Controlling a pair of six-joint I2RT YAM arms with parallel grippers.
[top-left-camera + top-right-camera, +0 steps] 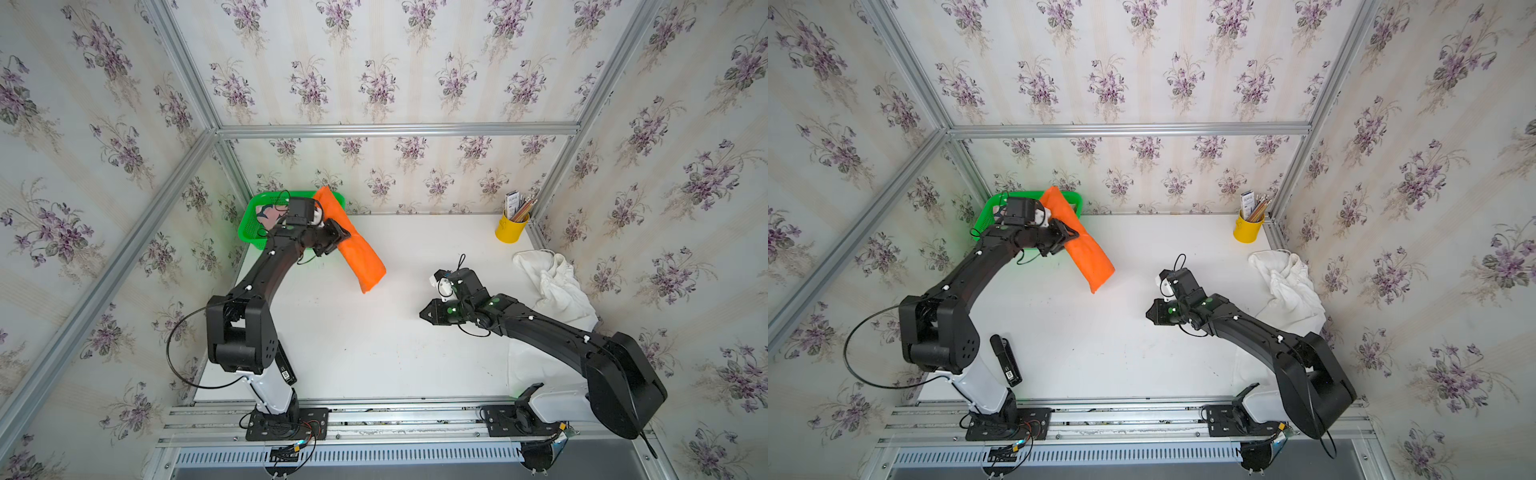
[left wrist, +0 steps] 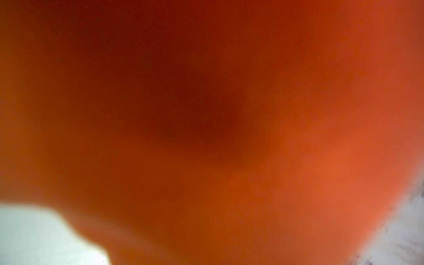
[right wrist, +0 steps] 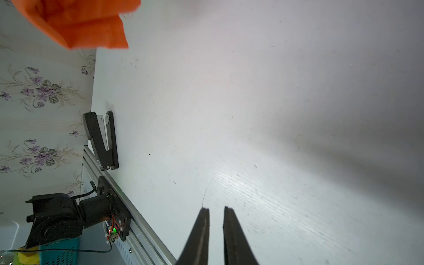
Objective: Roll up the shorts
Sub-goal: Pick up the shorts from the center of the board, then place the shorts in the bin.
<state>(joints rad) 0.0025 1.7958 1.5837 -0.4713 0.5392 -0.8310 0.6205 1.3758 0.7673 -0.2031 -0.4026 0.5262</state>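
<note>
Looking down on the rig, I see my left end effector [image 1: 332, 243] [image 1: 1061, 241] closed partway around the orange shorts [image 1: 361, 262] [image 1: 1092, 266], which are rolled into a long bundle. The grip sits near the middle of the roll. One end sticks out past the end effector over the rim of the green basket [image 1: 249, 228]. The other end hangs out on the opposite side, above the white surface [image 1: 374, 353], pointing towards my right end effector [image 1: 426, 313] [image 1: 1150, 311]. My left wrist camera gives me only a blur of orange cloth [image 2: 321, 160] pressed close to the lens.

The pink shorts [image 1: 266, 216] lie in the basket just behind the left end effector, partly hidden under its wrist.

In the right wrist view, the right end effector [image 3: 216, 208] is nearly closed, a narrow slit between its tips and nothing in it. It hangs over bare surface, and the free end of the orange roll [image 3: 80, 25] is well ahead of it. The white shorts [image 1: 557, 286] [image 1: 1291, 286] lie crumpled behind this end effector, beside its arm and well apart from the tips. A yellow cup [image 1: 511, 230] of pencils stands beyond them.
</note>
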